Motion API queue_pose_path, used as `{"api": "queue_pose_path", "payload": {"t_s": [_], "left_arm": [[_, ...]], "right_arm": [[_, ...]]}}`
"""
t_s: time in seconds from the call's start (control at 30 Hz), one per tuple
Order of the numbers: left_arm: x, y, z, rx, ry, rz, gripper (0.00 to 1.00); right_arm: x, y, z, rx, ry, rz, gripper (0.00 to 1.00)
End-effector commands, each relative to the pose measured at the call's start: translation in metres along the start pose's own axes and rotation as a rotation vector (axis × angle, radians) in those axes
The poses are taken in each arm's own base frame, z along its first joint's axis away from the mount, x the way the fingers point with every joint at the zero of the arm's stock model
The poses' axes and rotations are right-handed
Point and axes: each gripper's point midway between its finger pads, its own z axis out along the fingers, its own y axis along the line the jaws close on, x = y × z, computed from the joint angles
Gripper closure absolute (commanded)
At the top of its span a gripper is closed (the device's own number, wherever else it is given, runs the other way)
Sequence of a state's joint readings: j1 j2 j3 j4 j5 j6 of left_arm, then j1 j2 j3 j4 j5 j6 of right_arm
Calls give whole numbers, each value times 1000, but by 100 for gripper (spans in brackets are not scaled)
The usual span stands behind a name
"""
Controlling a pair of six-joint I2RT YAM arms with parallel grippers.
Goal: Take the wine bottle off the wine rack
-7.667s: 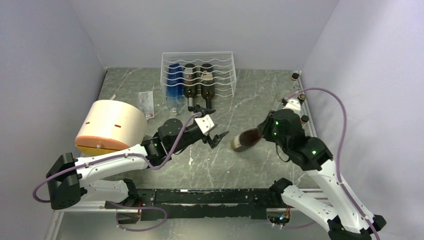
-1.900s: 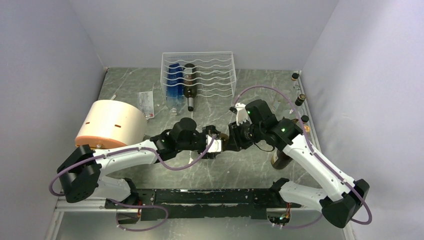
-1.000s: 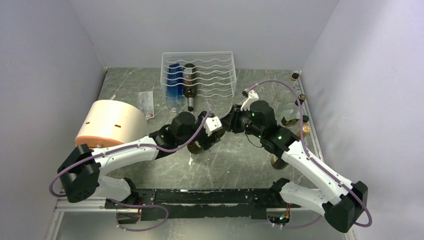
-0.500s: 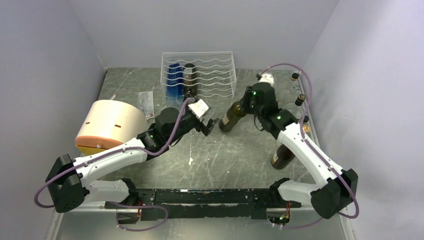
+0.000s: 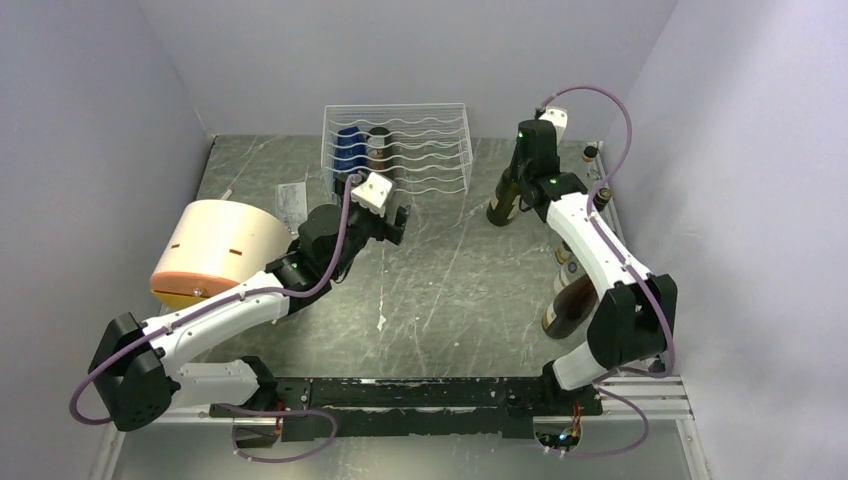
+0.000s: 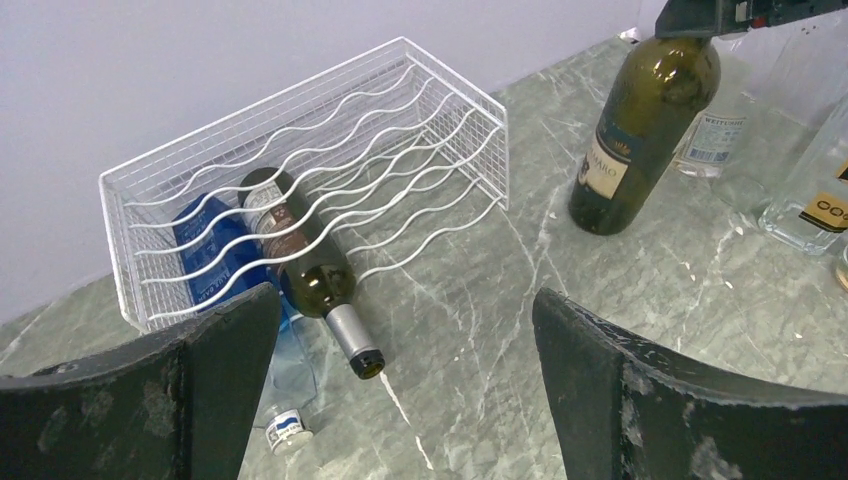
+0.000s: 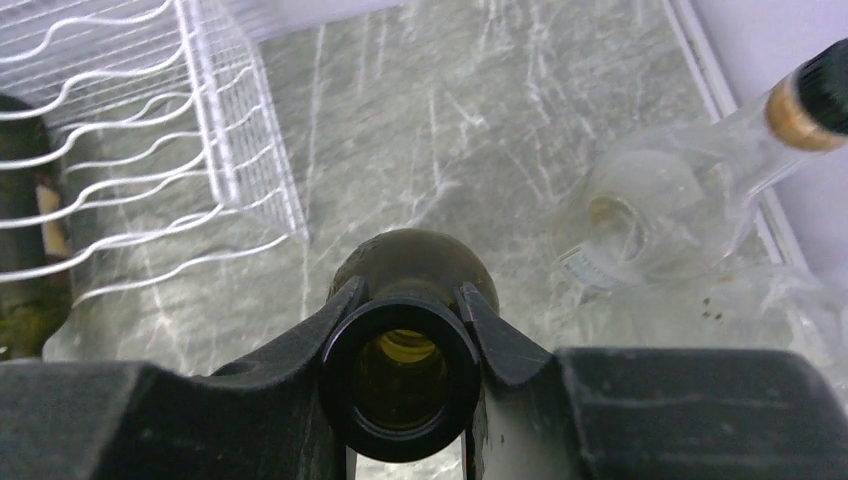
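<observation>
The white wire wine rack [image 5: 395, 150] stands at the back of the table. In it lie a dark wine bottle [image 6: 300, 265], neck toward me, and a blue bottle [image 6: 215, 265] beside it on the left. My left gripper [image 5: 397, 222] is open and empty, just in front of the rack; its fingers [image 6: 680, 400] frame the dark bottle's neck. My right gripper [image 5: 518, 170] is shut on the neck of a dark green wine bottle [image 5: 503, 205]. That bottle stands nearly upright to the right of the rack, its base at the table. Its mouth [image 7: 400, 375] shows between the right fingers.
A cream drum [image 5: 215, 250] sits at the left. A paper card [image 5: 292, 208] lies left of the rack. Clear glass bottles [image 7: 640, 215] and a dark bottle [image 5: 570, 300] stand along the right edge, with small bottles [image 5: 603, 197] near the back right corner.
My right arm carried the green bottle from the table's middle to the back right and turned it upright. My left gripper let go of it and moved back toward the rack.
</observation>
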State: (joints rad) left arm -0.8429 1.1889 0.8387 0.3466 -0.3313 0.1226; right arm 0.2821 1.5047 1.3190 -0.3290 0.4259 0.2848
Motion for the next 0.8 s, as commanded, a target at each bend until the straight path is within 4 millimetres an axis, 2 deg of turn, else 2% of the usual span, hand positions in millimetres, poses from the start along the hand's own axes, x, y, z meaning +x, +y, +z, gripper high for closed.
{"api": "queue_pose_path", "payload": {"t_s": [0.0,0.17,0.23,0.3,0.47,0.6,0.77], "left_arm": [[-7,9,0,-43,-23,-30,1],[-8,11,0,-45,-26,-39,1],[-7,13,0,-54,-20,-38,1],[-7,16,0,-66,-19,-39,1],[-7,26,0,-97,-24,-44,1],[-6,34,0,-119,-20,-45,1],[-3,37,1,-128,-14,-40,1]], "right_arm": [[-62,-20,8,64,-166,60,100],[-59,-35,28,83,-117,76,100],[-55,-34,31,76,-98,68,97],[-51,-33,33,72,-82,61,88],[-43,-30,36,52,-57,37,55],[-41,-28,40,48,-38,14,46],[-50,-26,35,41,-23,2,36]]}}
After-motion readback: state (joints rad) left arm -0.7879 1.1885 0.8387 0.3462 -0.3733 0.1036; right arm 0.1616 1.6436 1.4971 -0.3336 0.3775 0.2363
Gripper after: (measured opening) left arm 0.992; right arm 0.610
